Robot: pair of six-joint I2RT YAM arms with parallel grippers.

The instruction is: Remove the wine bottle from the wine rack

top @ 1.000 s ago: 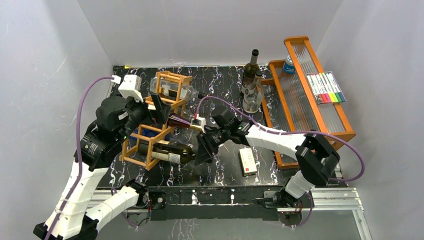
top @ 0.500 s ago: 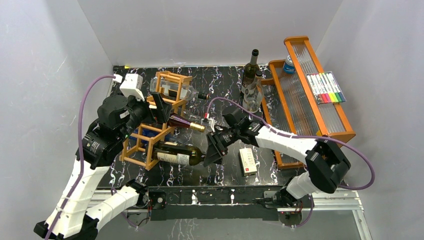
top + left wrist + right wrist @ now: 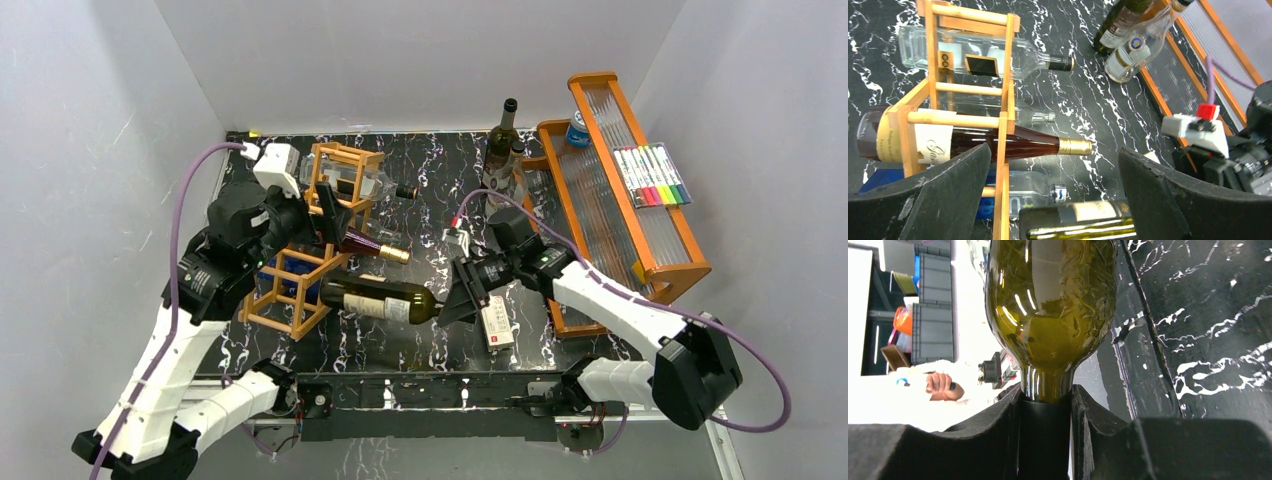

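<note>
Top external view: your right end effector (image 3: 452, 303) is clamped on the neck of the green wine bottle (image 3: 378, 300). The bottle is horizontal near the centre of the table (image 3: 420, 350), neck pointing 3 o'clock, base at the near cell of the wine rack (image 3: 318, 262) at 9 o'clock. Can't tell if the base is inside it. Right wrist view: fingers (image 3: 998, 440) pinch the neck on both sides. Your left end effector (image 3: 328, 212) hangs wide open over the rack, holding nothing. A gold-foiled red wine bottle (image 3: 365, 245) sits in the rack, at 12 o'clock of the green one.
</note>
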